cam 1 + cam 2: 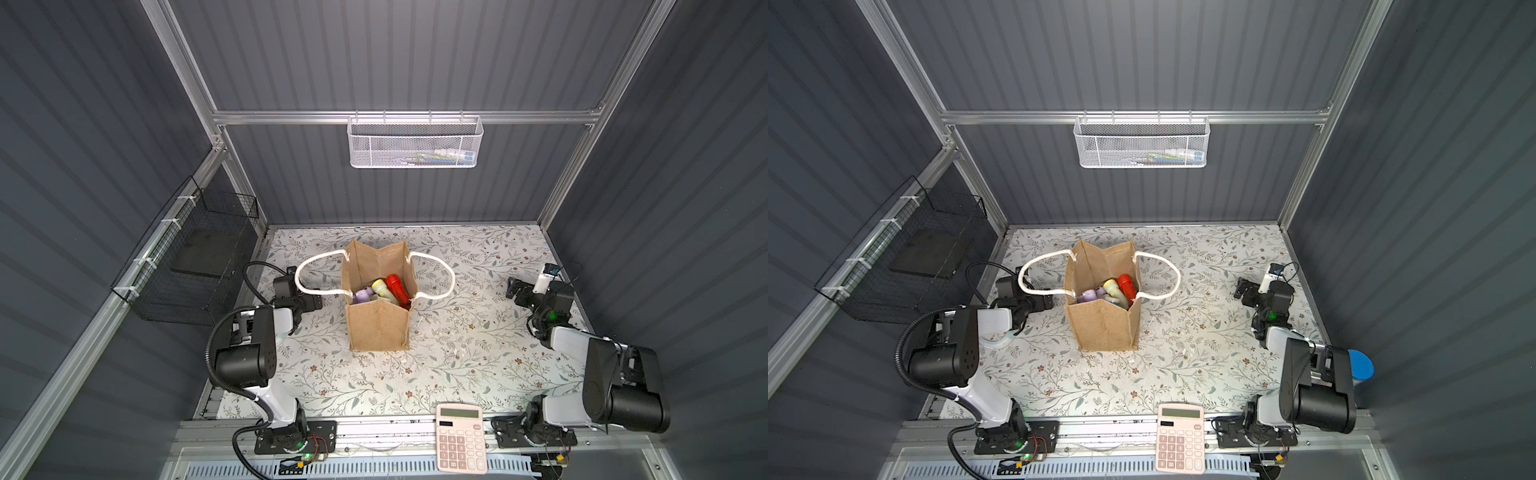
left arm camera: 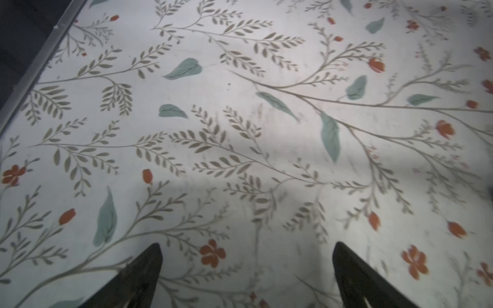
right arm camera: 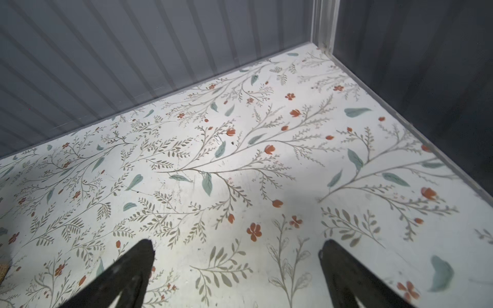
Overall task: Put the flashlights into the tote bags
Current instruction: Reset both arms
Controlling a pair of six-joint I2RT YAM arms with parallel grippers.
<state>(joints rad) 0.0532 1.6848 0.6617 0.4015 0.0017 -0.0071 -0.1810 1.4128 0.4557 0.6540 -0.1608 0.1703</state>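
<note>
A tan jute tote bag (image 1: 380,328) (image 1: 1102,328) stands open mid-table, its white rope handles (image 1: 301,274) splayed to either side. Inside lie flashlights: a red one (image 1: 397,289) (image 1: 1127,286), a yellow-headed one (image 1: 380,286) (image 1: 1111,286) and a lilac one (image 1: 363,296). My left gripper (image 1: 316,302) (image 1: 1049,302) hovers low just left of the bag, beneath the left handle loop. It is open, with only the floral tabletop between its fingers (image 2: 149,269). My right gripper (image 1: 510,289) (image 1: 1239,289) is at the far right, open and empty, fingers (image 3: 138,266) spread over bare table.
A white mesh basket (image 1: 415,143) hangs on the back rail, and a black wire basket (image 1: 195,257) hangs on the left wall. A pink calculator (image 1: 461,438) lies on the front edge. A blue-capped tube (image 1: 1360,365) stands behind the right arm.
</note>
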